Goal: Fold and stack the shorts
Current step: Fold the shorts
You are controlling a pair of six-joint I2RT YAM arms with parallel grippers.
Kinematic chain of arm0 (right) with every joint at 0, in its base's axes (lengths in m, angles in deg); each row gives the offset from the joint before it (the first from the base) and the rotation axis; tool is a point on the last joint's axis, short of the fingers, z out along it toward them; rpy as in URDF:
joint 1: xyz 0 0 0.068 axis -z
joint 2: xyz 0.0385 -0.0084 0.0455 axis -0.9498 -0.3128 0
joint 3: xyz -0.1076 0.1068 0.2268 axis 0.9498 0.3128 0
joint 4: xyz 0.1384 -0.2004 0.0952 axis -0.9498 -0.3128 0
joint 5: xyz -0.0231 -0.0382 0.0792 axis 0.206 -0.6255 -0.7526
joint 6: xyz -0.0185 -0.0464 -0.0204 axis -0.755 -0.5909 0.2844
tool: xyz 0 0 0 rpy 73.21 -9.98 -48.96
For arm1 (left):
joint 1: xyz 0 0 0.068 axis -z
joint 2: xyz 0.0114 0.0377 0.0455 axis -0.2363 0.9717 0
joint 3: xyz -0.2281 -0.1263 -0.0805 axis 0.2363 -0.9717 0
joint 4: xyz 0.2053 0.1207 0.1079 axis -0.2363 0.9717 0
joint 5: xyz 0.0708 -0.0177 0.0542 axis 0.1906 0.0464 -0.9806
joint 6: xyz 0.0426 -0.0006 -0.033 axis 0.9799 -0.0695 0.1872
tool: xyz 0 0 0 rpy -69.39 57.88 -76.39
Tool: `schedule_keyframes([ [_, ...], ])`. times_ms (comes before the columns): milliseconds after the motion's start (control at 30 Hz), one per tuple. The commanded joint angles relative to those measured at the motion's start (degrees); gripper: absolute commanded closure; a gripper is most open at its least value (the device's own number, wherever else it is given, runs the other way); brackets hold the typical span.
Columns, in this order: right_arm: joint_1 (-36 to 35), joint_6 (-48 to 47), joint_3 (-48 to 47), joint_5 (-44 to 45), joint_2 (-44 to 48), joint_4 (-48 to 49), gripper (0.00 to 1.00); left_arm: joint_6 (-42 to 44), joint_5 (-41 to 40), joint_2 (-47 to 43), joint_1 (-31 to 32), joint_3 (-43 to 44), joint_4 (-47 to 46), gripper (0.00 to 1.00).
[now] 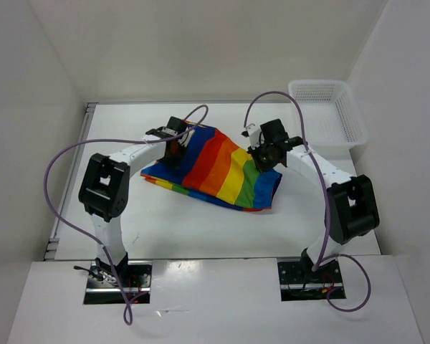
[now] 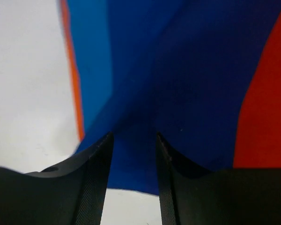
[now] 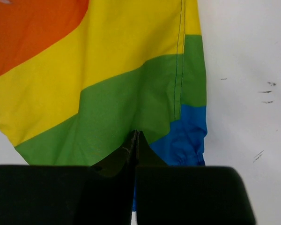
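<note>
The rainbow-striped shorts (image 1: 215, 168) lie partly folded in the middle of the table, blue end to the left, lighter blue end to the right. My left gripper (image 1: 175, 150) hangs over the blue end; in the left wrist view its fingers (image 2: 133, 136) stand apart over the blue fabric (image 2: 192, 93), with nothing held. My right gripper (image 1: 265, 159) is at the lighter blue end; in the right wrist view (image 3: 136, 132) its fingers are pressed together, pinching the green stripe (image 3: 122, 103) beside a blue gathered hem (image 3: 187, 136).
A white mesh basket (image 1: 344, 107) stands at the back right corner. White walls close in the table at the left, back and right. Bare table (image 1: 201, 229) lies in front of the shorts.
</note>
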State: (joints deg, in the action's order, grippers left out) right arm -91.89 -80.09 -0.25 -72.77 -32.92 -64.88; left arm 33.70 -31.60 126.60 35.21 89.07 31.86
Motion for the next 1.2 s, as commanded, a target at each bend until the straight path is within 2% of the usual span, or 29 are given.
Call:
schedule_keyframes([
  [0, -0.4, 3.5, 1.9, 0.5, 0.4, 6.1, 1.0, 0.2, 2.9, 1.4, -0.5, -2.5, 1.5, 0.51],
  [100, 0.3, 5.0, 3.7, 1.3, -3.0, 6.6, 1.0, 0.2, 2.2, 2.8, 0.0, -6.9, 0.1, 0.53],
  [233, 1.4, 6.1, 2.7, 4.4, -9.0, 7.3, 1.0, 0.2, -2.7, 4.3, 0.5, -10.5, -0.5, 0.54],
  [433, 2.5, 9.1, -7.8, 11.4, -20.9, 6.8, 1.0, 0.2, -3.7, 4.3, -0.5, -14.0, -1.2, 0.54],
  [533, 3.6, 11.2, -14.2, 19.8, -26.4, 8.2, 1.0, 0.2, -5.4, 4.3, -1.8, -15.5, -1.2, 0.54],
  [633, 4.8, 12.3, -21.8, 24.1, -29.5, 9.6, 1.0, 0.2, -8.1, 3.8, -3.9, -17.9, -2.6, 0.54],
  [833, 4.8, 14.4, -34.5, 24.1, -36.2, 8.4, 1.0, 0.2, -8.1, 5.6, -5.2, -16.6, -2.6, 0.54],
  [967, 4.2, 14.4, -38.6, 22.7, -36.4, 8.4, 1.0, 0.2, -5.7, 6.1, -5.2, -13.6, -1.2, 0.54],
  [1033, 4.2, 13.6, -40.0, 18.9, -33.9, 8.4, 1.0, 0.2, -4.1, 5.4, -4.6, -11.5, -0.5, 0.54],
  [1067, 4.2, 13.6, -40.5, 17.3, -32.8, 8.4, 0.99, 0.2, -4.1, 5.4, -4.6, -10.7, 0.3, 0.53],
  [1100, 3.7, 13.6, -40.5, 15.7, -29.9, 8.4, 0.92, 0.2, -3.5, 4.7, -4.0, -9.9, 1.0, 0.53],
  [1133, 3.7, 13.6, -40.5, 14.2, -28.2, 7.8, 0.72, 0.2, -2.8, 4.2, -4.0, -8.9, 1.0, 0.51],
  [1167, 3.7, 13.6, -40.5, 11.5, -26.4, 7.1, 0.66, 0.2, -2.8, 4.2, -4.0, -7.1, 1.8, 0.47],
])
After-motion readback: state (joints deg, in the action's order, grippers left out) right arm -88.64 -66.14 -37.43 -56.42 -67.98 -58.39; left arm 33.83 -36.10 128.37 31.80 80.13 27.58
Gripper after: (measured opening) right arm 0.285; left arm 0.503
